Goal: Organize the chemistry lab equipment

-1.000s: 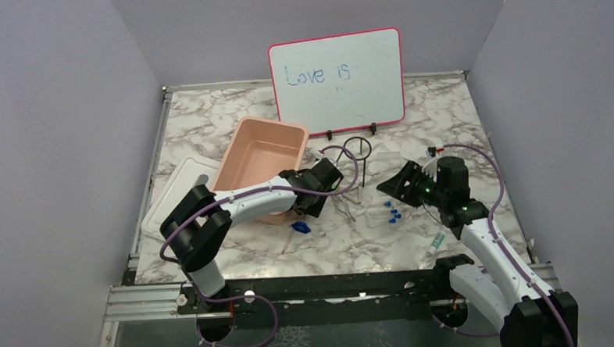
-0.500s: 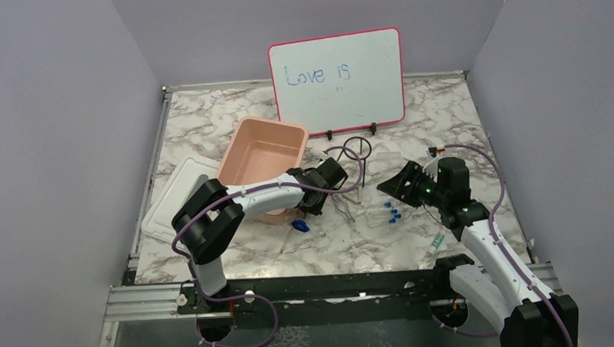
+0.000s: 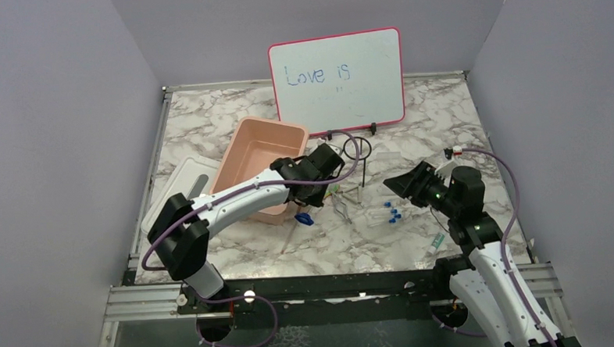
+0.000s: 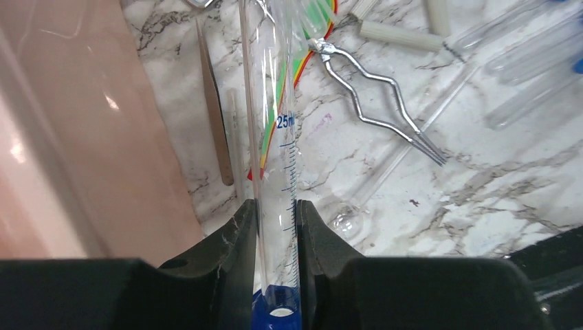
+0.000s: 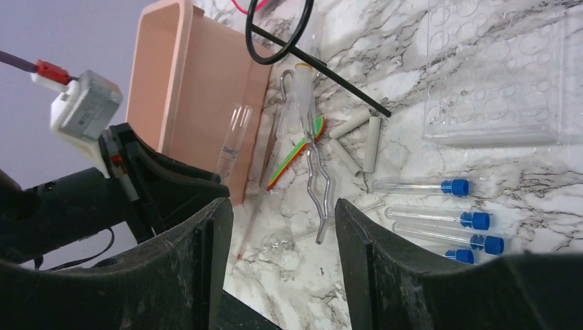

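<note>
My left gripper (image 4: pixel 275 213) is shut on a clear 25 ml graduated cylinder (image 4: pixel 278 137) with a blue base, held beside the pink tub (image 4: pixel 69 137); in the top view its blue base (image 3: pixel 302 219) shows below the left gripper (image 3: pixel 314 182). Thin metal tongs (image 4: pixel 375 103) lie on the marble just right of it. My right gripper (image 5: pixel 282 268) is open and empty, hovering over the tongs (image 5: pixel 317 179) and the blue-capped clear tubes (image 5: pixel 440 220). The black ring stand (image 3: pixel 358 152) stands behind them. A green-handled tool (image 3: pixel 438 240) lies near the right arm.
The pink-framed whiteboard (image 3: pixel 336 78) stands at the back. The tub's white lid (image 3: pixel 176 191) lies at the left. A clear hole rack (image 5: pixel 495 75), white rods (image 5: pixel 371 141), a striped green strip (image 5: pixel 295 155) and a glass pipette (image 4: pixel 385 175) lie among the items.
My left gripper has lifted with the cylinder. My right arm has lifted a little, its gripper still open.
</note>
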Robot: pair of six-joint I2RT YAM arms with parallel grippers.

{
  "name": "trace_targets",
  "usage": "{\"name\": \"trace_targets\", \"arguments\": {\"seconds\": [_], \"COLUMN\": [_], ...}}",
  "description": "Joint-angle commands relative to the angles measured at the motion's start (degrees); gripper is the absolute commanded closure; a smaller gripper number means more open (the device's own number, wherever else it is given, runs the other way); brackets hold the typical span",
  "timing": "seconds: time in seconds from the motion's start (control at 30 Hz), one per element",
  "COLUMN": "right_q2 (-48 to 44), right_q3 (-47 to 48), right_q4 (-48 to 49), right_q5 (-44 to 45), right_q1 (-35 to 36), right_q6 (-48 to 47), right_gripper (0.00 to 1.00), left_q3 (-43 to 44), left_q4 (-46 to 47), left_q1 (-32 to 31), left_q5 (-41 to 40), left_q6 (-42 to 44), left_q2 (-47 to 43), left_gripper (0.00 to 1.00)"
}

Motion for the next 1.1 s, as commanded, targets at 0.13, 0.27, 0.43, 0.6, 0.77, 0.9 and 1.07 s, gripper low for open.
{"name": "trace_targets", "arguments": {"seconds": [0.13, 0.27, 0.43, 0.6, 0.77, 0.9, 1.07], "right_q2": [-1.96, -3.08, -2.08, 0.54, 3.69, 6.89, 8.84], "right_q3": [2.05, 2.31, 4.54, 5.87, 6.13, 6.17, 4.78], "right_q4": [-3.89, -4.11, -5.67, -2.92, -0.70, 0.95, 3.77], "right_q5": [1.99, 1.92, 1.72, 0.09, -0.42, -0.85, -2.07], "right_q1": [-0.14, -0.21, -0.17, -0.20, -0.15, -0.14, -0.14], "right_q6": [1.98, 2.11, 3.51, 4.73, 2.88, 1.77, 1.81], "right_gripper": [0.39, 0.39, 0.39, 0.39, 0.39, 0.39, 0.39], "left_q3": [6.58, 10.53, 16.38, 18.28, 12.04, 8.46, 8.18], "left_q4": [-5.22, -6.47, -6.94, -7.64, -6.86, -4.29, -2.66], "left_q1": [-0.25, 0.19, 2.62, 11.37, 23.73, 29.22, 29.91], "left_q5": [-0.92, -3.92, -5.27, -5.24, -3.44, -2.68, -0.78], "left_q6": [0.54, 3.10, 8.27, 13.50, 19.02, 19.92, 18.62], "left_q2": [-7.88, -11.51, -13.74, -13.62, -13.08, -9.53, -1.60], "left_gripper": [0.86, 0.86, 0.86, 0.86, 0.86, 0.86, 0.88]}}
